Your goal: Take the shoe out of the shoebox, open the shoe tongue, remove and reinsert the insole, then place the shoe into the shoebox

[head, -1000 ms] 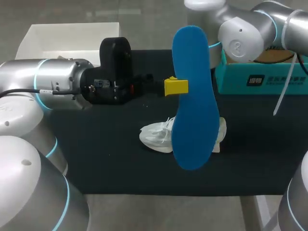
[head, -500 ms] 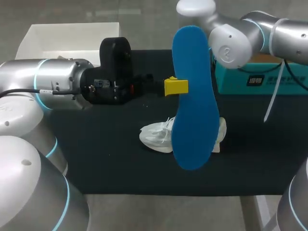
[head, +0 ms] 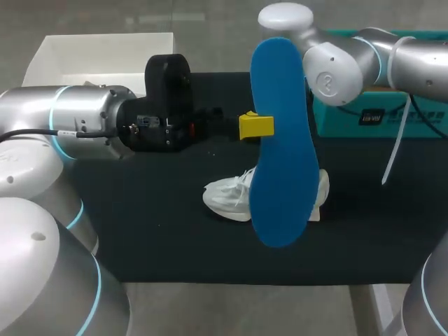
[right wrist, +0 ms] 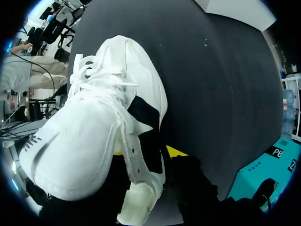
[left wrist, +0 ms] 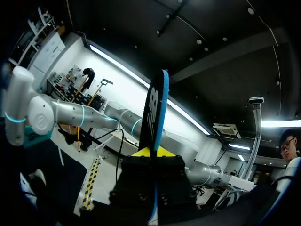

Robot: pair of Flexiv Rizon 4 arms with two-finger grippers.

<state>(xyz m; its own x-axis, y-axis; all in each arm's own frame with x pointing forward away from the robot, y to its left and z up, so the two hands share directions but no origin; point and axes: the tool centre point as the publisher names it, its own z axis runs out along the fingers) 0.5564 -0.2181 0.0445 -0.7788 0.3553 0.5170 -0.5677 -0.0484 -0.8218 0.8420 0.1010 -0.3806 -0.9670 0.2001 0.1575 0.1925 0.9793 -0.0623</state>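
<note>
- Left arm (head: 84, 129) is seen coming in from the left of the frame, level over the mat (head: 154, 231).
- Left gripper (head: 255, 127), at frame centre, is clamped on the insole (head: 280, 140), with one yellow tip shown against its edge.
- The blue insole is held upright above the mat. Its wider end is at lower centre and its narrower end at upper centre.
- In the left wrist view the insole (left wrist: 157, 108) is seen edge-on, pinched between the yellow tips.
- The white shoe (head: 231, 196) is laid on the black mat just below centre. It is partly hidden behind the insole.
- In the right wrist view the shoe (right wrist: 94, 122) is seen close up with its laces and dark opening shown, right at the right gripper (right wrist: 146, 153). Its grip cannot be told.
- Right arm (head: 336, 66) is seen entering from the upper right, and its end is hidden behind the insole.
- The teal shoebox (head: 350, 119) is set at the upper right, partly covered by the right arm.
- A white box (head: 105, 49) is set at the upper left, past the mat.
</note>
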